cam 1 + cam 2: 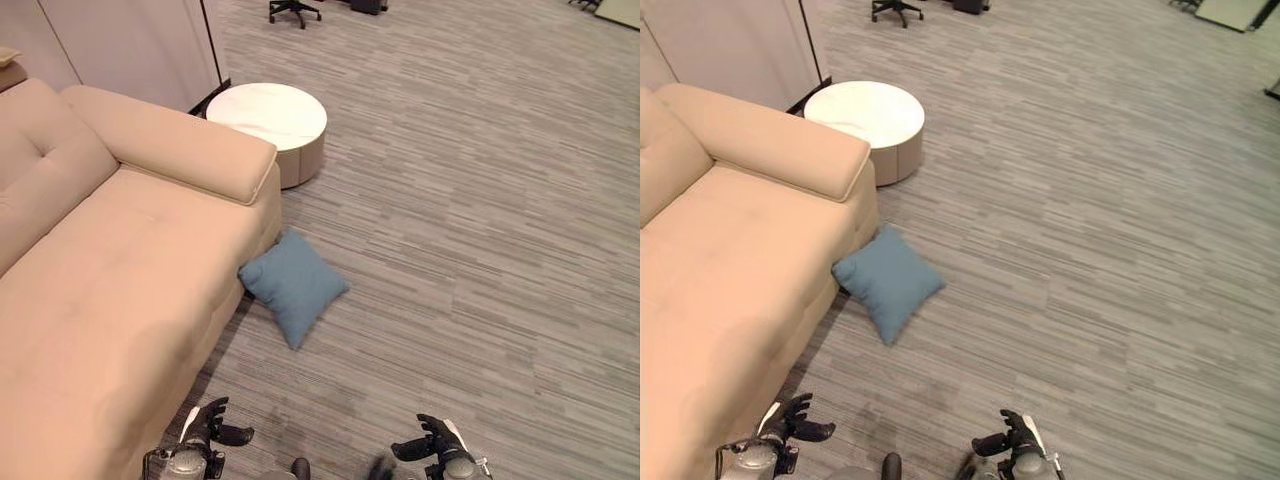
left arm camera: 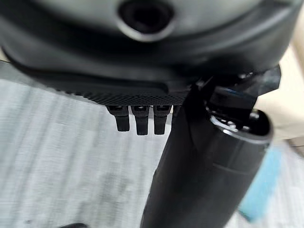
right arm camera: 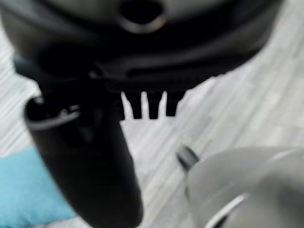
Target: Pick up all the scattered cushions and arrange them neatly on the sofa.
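Observation:
A blue square cushion (image 1: 293, 286) lies on the grey carpet, one corner against the front of the beige sofa (image 1: 90, 300). The cushion's edge also shows past the thumb in the left wrist view (image 2: 263, 190) and the right wrist view (image 3: 23, 194). My left hand (image 1: 208, 428) hangs low near the sofa's front, well short of the cushion, fingers relaxed and holding nothing. My right hand (image 1: 435, 445) hangs over bare carpet further right, also relaxed and holding nothing.
A round white side table (image 1: 268, 118) stands beside the sofa's arm (image 1: 170, 145). A pale cabinet wall (image 1: 130, 45) rises behind the sofa. An office chair base (image 1: 294, 10) stands at the far end of the carpet (image 1: 470, 200).

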{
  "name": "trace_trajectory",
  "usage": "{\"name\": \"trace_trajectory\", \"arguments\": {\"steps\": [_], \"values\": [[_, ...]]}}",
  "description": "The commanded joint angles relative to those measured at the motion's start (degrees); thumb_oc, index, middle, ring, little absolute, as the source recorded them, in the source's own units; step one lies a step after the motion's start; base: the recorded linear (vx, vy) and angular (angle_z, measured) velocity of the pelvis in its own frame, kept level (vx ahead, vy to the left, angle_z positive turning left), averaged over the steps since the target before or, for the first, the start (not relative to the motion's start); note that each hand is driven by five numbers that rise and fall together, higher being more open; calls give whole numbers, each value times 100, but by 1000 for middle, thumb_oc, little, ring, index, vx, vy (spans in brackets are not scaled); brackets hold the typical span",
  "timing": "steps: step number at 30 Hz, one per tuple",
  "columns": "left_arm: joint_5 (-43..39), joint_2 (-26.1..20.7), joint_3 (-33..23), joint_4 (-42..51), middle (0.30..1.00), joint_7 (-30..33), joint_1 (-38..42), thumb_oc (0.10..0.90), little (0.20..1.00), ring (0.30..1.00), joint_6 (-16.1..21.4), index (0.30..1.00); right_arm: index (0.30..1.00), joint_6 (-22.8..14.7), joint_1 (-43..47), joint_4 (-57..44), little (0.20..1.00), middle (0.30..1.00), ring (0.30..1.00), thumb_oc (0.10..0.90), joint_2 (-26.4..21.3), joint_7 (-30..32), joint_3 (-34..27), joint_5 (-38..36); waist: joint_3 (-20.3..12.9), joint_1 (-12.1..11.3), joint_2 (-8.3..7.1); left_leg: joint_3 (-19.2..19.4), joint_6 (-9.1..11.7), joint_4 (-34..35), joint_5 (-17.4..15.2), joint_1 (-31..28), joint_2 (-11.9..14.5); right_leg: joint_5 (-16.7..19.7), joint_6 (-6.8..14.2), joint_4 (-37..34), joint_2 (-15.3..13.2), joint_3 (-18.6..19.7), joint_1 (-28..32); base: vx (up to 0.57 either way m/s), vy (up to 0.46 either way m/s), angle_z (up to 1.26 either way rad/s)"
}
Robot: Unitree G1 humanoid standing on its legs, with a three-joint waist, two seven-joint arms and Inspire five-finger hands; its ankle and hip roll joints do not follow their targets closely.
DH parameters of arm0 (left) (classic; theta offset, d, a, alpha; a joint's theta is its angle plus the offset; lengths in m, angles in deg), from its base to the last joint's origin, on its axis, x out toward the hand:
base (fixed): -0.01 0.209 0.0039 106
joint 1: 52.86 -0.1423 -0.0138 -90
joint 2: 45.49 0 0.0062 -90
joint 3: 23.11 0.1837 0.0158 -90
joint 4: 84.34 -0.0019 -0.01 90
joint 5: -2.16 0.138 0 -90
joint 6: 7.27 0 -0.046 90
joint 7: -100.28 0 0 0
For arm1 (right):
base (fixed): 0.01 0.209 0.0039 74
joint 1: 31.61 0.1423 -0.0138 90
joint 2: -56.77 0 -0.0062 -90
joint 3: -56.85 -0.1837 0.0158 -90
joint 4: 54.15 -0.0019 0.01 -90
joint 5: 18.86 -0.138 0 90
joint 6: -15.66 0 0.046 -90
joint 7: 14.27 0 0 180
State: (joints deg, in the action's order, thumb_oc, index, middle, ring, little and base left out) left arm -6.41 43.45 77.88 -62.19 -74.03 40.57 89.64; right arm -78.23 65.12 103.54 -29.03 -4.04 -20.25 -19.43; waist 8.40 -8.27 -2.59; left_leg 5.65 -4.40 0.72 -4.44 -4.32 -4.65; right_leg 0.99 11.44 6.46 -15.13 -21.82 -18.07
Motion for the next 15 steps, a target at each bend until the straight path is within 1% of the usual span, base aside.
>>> {"name": "trace_trajectory", "arguments": {"steps": [1,2,3,4,5,6,7,8,9,10,11,12,13,14,15], "values": [[332,26,43,138,900,22,143,800,900,900,220,900,900,-86,-4,-82,900,900,900,800,-436,121,-158,-12,120,-9,-159,-506,370,-557,-534,198,329,614,37,-335,243,352,682,389,-88,72],[358,49,56,108,900,12,136,800,900,900,214,900,900,-94,-39,-66,900,900,900,800,-449,123,-158,-7,60,13,-173,-550,417,-593,-604,129,353,600,10,-344,271,327,745,333,-114,73],[356,76,71,100,900,14,117,800,900,900,210,900,900,-105,-82,-47,900,900,900,800,-466,130,-171,-30,16,32,-137,-591,502,-674,-675,49,456,540,-46,-319,352,267,835,313,-134,59],[341,95,73,100,900,10,94,800,900,900,206,900,900,-101,-103,-33,900,900,900,800,-472,126,-178,-38,-28,46,-149,-631,566,-748,-621,77,488,519,-79,-315,359,211,869,284,-171,63],[319,120,90,94,900,-5,96,800,900,900,198,900,900,-128,-114,-12,900,900,900,800,-496,135,-169,-73,-50,38,-109,-653,695,-994,-534,146,612,450,-153,-352,454,107,994,142,-116,46],[319,117,89,94,900,-5,98,800,900,900,198,900,900,-128,-111,-11,900,900,900,800,-493,135,-169,-73,-65,59,-130,-670,690,-986,-507,176,589,460,-151,-356,429,93,974,192,-219,41],[270,146,88,119,900,-20,100,800,900,900,186,900,900,-163,-111,-3,900,900,900,800,-508,160,-174,-139,-42,3,-126,-674,845,-1615,-323,443,771,337,-292,-445,558,-24,1190,147,-214,26],[242,156,106,134,900,-25,126,800,900,900,185,900,900,-188,-105,-9,900,900,900,800,-529,177,-171,-184,-9,-15,-147,-666,919,-2087,-144,716,846,276,-380,-508,606,-81,1301,199,-343,39],[172,172,132,201,900,-17,202,800,900,900,174,900,900,-213,-73,-35,900,900,900,800,-584,240,-166,-251,83,-34,-218,-545,913,-2889,181,1259,1016,170,-542,-633,657,-233,1454,137,-285,28],[114,177,123,247,900,-4,208,800,900,900,157,900,900,-171,-75,-9,900,900,900,800,-603,235,-149,-272,161,-106,-232,-402,853,-3248,146,1466,1159,42,-634,-725,751,-285,1620,96,-213,24],[114,177,123,247,900,-4,208,800,900,900,157,900,900,-171,-74,-9,900,900,900,800,-603,235,-149,-272,159,-104,-229,-406,854,-3257,142,1472,1162,42,-635,-726,754,-288,1619,79,-110,21],[107,197,132,235,900,-1,225,800,900,900,160,900,900,-162,-76,23,900,900,900,800,-609,227,-131,-276,189,-142,-244,-388,814,-3251,63,1615,1116,-8,-638,-771,784,-314,1683,135,-43,17],[108,217,148,231,900,10,235,800,900,900,164,900,900,-159,-79,51,900,900,900,800,-610,234,-131,-267,195,-194,-285,-351,764,-2907,-135,1788,946,-62,-600,-851,806,-358,1794,182,-46,12],[117,225,150,214,900,17,230,800,900,900,159,900,900,-155,-89,77,900,900,900,800,-606,240,-139,-263,183,-218,-312,-309,750,-2692,-221,1858,885,-83,-576,-881,803,-367,1829,223,1,-5],[148,237,144,179,900,21,220,800,900,900,158,900,900,-153,-98,101,900,900,900,800,-600,252,-133,-260,162,-242,-306,-223,751,-2263,-169,1917,809,-114,-545,-927,829,-413,1873,173,33,11]]}}
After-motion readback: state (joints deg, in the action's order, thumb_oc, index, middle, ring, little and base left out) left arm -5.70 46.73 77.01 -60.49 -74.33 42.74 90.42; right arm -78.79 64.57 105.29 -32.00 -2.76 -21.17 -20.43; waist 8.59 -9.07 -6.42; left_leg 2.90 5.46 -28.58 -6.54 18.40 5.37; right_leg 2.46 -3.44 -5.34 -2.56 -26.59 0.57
